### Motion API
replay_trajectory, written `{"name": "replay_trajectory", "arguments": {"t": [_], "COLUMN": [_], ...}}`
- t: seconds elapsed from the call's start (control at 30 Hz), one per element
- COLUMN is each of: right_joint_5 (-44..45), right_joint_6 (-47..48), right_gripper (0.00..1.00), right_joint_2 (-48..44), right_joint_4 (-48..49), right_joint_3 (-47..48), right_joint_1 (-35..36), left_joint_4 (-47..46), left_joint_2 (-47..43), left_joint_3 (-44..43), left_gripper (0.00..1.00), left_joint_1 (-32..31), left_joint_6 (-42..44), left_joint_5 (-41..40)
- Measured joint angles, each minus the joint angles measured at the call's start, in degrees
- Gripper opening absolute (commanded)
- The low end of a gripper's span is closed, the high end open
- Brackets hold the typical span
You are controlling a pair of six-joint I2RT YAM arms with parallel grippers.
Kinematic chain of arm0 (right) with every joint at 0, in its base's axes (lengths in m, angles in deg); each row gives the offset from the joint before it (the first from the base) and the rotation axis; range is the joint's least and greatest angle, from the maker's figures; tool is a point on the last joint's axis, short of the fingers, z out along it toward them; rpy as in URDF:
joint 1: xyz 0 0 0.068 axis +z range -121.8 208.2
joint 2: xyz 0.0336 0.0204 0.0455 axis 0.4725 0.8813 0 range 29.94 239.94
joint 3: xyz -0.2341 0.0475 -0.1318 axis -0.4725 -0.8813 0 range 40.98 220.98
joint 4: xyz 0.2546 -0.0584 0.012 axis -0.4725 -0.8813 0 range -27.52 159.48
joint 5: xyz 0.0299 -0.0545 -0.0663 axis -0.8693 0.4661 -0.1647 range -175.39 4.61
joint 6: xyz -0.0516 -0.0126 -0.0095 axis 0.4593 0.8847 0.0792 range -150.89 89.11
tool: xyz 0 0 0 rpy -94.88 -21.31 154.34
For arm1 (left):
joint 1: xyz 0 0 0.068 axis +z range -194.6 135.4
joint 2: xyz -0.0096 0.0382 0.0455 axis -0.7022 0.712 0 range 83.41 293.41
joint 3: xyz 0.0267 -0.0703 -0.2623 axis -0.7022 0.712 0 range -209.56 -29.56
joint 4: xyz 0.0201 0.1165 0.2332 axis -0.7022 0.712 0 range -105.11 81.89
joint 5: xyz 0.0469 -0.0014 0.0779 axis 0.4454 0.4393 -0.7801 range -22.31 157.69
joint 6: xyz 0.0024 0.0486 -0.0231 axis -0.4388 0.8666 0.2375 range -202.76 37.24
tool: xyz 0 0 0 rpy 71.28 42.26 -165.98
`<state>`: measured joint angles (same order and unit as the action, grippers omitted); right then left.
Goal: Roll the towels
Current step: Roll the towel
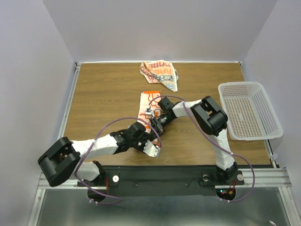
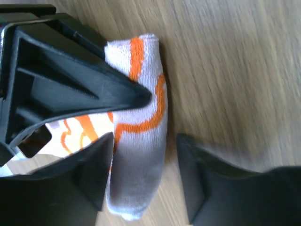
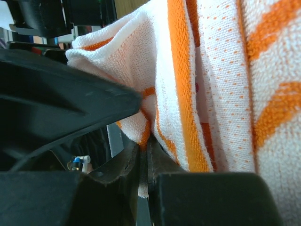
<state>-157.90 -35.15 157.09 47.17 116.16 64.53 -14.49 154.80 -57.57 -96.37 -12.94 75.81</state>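
The near towel (image 1: 149,100) lies on the worktop (image 1: 103,99) at centre, just ahead of both arms. Its far end is flat with an orange border. Its near end is folded over into a thick, rounded roll.

Left gripper (image 2: 145,143): the fingers (image 2: 70,188) are spread apart and straddle the rolled end of the near towel (image 2: 138,188). The roll sits against one finger. Bare wood shows between the roll and the other finger. No clamping is visible.

Right gripper (image 3: 145,162): the fingers (image 3: 202,197) are pressed almost together, with only a thin slit between them. A fold of the near towel (image 3: 211,94) enters this slit and is pinched there. The remaining cloth bunches up above the fingertips.

In the top view, both grippers meet over the near end of the towel, and the tips are close together.

The far towel (image 1: 160,73), which carries orange lettering, lies crumpled near the back edge of the worktop, well apart from both grippers.

A white perforated basket (image 1: 242,86) stands on the right side of the worktop.
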Motion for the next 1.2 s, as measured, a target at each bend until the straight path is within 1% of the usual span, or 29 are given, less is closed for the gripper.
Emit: {"name": "replay_trajectory", "arguments": {"t": [0.03,0.07,0.1,0.13,0.2,0.23,0.33,0.37,0.43,0.47,0.53,0.57,0.63,0.67,0.73,0.8,0.83,0.9,0.97,1.1,1.17,1.2], "right_joint_5": [0.0,0.0,0.0,0.0,0.2,0.4,1.3,1.5,2.2,2.7,3.7,4.4,5.8,6.6,7.6,9.8,10.9,13.6,15.7,20.2,23.6,26.5], "right_joint_6": [-0.1,-0.1,-0.1,-0.1,0.0,0.0,0.1,-0.1,-0.3,-0.5,-0.9,-1.1,-1.6,-1.7,-1.6,-1.1,-0.4,2.1,6.0,14.5,18.2,20.5], "right_gripper": [0.08,0.08,0.08,0.08,0.16,0.31,0.5,0.6,0.72,0.8,0.84,0.89,0.93,0.95,1.0,1.0,1.0,1.0,1.0,1.0,1.0,0.99], "right_joint_2": [0.0,0.0,0.0,0.0,0.0,0.0,-0.7,-1.2,-2.6,-3.4,-4.8,-5.9,-8.2,-10.6,-14.1,-19.8,-22.6,-28.1,-33.7,-40.6,-42.9,-44.5], "right_joint_4": [0.0,0.0,0.0,0.0,0.0,0.0,-0.6,-0.8,-1.4,-1.7,-1.6,-1.5,-1.3,-1.3,-1.3,-1.3,-1.6,-2.6,-4.9,-12.0,-14.5,-16.2], "right_joint_3": [0.0,0.0,0.0,0.0,0.0,0.0,0.1,0.2,1.1,2.1,3.8,4.8,5.8,5.9,5.9,5.4,5.0,4.2,3.4,2.6,0.9,-1.0], "right_joint_1": [0.0,0.0,0.0,0.0,-0.2,-0.3,-1.0,-1.5,-3.5,-5.1,-8.1,-10.0,-13.4,-16.0,-19.1,-22.9,-24.0,-24.9,-24.5,-22.3,-19.8,-17.2], "left_joint_4": [-0.5,-1.2,-1.4,-1.2,-0.7,0.1,2.6,4.1,6.6,7.7,10.3,11.8,13.9,15.5,18.0,20.7,22.6,26.4,30.1,36.4,40.5,42.3], "left_joint_2": [0.5,1.7,2.4,2.8,3.2,3.3,3.4,3.5,3.9,4.4,6.0,7.1,9.0,10.5,13.3,16.4,17.4,22.8,27.0,33.9,38.0,39.5], "left_joint_3": [-0.1,-0.2,-0.4,-0.7,-1.1,-1.5,-3.1,-3.8,-4.9,-5.5,-7.2,-8.4,-10.7,-12.4,-15.4,-18.5,-19.6,-25.0,-29.5,-36.5,-40.4,-41.8], "left_gripper": [0.45,0.33,0.28,0.26,0.21,0.19,0.17,0.16,0.16,0.16,0.17,0.18,0.18,0.19,0.2,0.22,0.23,0.24,0.26,0.29,0.31,0.31], "left_joint_1": [0.0,0.1,0.1,0.3,1.0,1.4,2.6,3.0,3.5,3.8,4.4,5.0,6.4,7.7,10.5,13.4,14.0,16.7,18.4,21.0,22.3,22.8], "left_joint_6": [-0.2,-0.4,-0.5,-1.1,-1.9,-2.7,-4.2,-4.8,-6.1,-6.6,-7.8,-8.4,-9.4,-10.1,-11.0,-11.5,-11.6,-11.7,-11.7,-11.8,-11.6,-11.5], "left_joint_5": [-0.1,-0.2,-0.2,0.1,1.1,2.1,4.8,5.8,8.0,8.8,11.2,12.4,15.0,16.6,19.8,22.9,24.6,27.8,30.6,36.0,39.0,40.3]}}
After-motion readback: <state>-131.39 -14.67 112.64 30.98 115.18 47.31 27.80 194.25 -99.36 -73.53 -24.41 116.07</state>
